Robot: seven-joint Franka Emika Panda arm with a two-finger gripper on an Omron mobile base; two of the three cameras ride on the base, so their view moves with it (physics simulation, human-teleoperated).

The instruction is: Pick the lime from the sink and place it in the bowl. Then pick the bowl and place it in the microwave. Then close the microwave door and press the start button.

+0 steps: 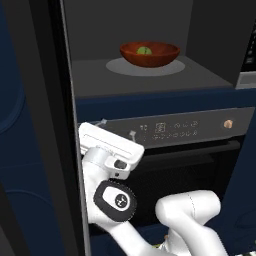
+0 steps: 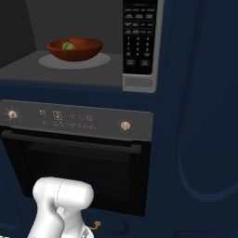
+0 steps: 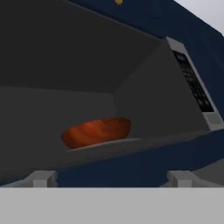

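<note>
The reddish-brown bowl [image 1: 150,53] [image 2: 75,49] [image 3: 97,131] sits on the grey turntable [image 1: 145,67] inside the open microwave [image 1: 200,30]. The yellow-green lime [image 1: 144,50] [image 2: 69,45] lies in the bowl. The microwave door [image 1: 47,100] stands swung open at the left, seen edge-on. The black control panel [image 2: 139,37] [image 3: 192,81] is right of the cavity. My gripper [image 1: 118,127] [image 3: 113,179] is open and empty, below the cavity's front edge and apart from the bowl, pointing up toward it. The sink is out of view.
Under the microwave is the oven with its knob panel [image 1: 190,127] [image 2: 74,118] and bar handle [image 2: 69,142]. Dark blue cabinet fronts [image 2: 200,116] stand to the right. My white arm [image 1: 185,215] [image 2: 60,204] rises in front of the oven door.
</note>
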